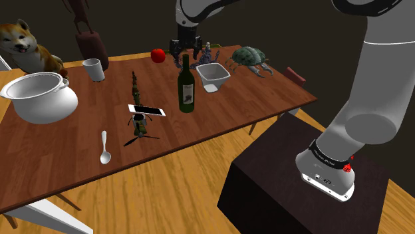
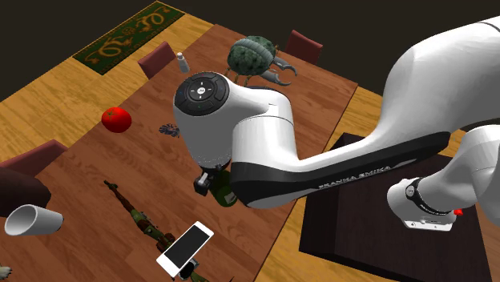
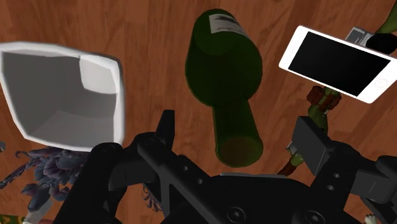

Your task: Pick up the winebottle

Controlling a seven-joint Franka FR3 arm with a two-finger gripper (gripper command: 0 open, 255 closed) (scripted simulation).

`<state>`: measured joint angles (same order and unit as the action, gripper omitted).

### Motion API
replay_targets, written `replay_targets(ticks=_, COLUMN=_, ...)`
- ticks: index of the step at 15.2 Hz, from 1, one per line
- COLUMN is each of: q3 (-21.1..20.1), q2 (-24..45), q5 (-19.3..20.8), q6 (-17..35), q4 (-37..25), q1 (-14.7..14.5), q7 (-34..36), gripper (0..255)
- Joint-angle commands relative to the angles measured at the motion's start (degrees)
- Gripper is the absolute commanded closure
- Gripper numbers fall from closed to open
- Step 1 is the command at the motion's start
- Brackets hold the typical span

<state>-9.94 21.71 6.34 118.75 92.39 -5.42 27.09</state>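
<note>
The pincer (image 3: pixel 237 127) is released. Its two black fingers stand wide apart above the winebottle (image 3: pixel 222 60), whose mouth lies between them and touches neither. The dark green bottle stands upright on the wooden bench (image 1: pixel 73 143). A white square bowl (image 1: pixel 213 75) is just beside it on the shoulder view's right, and a white-framed phone (image 1: pixel 146 110) lies near it towards the front edge.

The step in hand looks like the descent onto the neck. To do it well, I judge the pincer should drop straight down with the neck centred in the gap, so that neither fingertip clips the lip. A tall, narrow bottle will likely topple from a sideways nudge. Closing below the lip would give the fingers a ledge to hang the weight from. The round, smooth neck could slip or swing, so a firm squeeze and a plumb lift seem wise. The bowl's wall sits close to one finger's path, so the open span should not wander that way.

In the shoulder view the arm (image 1: pixel 379 86) rises from the stand (image 1: pixel 292 193) at lower right and arches out of the top. It comes back in with the hand pointing nearly straight down over the bottle. In the second exterior view the white forearm and its round dark-capped joint (image 2: pixel 202 92) reach out over the bench.
</note>
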Motion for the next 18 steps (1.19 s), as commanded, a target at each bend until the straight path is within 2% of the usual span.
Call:
replay_targets(ticks=1, q3=0.0, q2=0.2, q5=0.1, q6=1.0, q4=0.8, q1=0.0, q7=0.1, gripper=0)
replay_targets(ticks=2, q3=0.0, q2=0.3, q5=0.1, q6=1.0, q4=0.7, q1=0.0, q7=0.1, gripper=0)
replay_targets(ticks=3, q3=0.0, q2=0.3, q5=0.1, q6=0.9, q4=0.6, q1=0.0, q7=0.1, gripper=255)
replay_targets(ticks=12, q3=0.0, q2=0.3, q5=0.1, q6=1.0, q4=0.7, q1=0.0, q7=0.1, gripper=255)
replay_targets(ticks=18, q3=-0.1, q2=-0.9, q5=-0.3, q6=-3.1, q4=-2.3, q1=0.0, q7=-0.2, gripper=255)
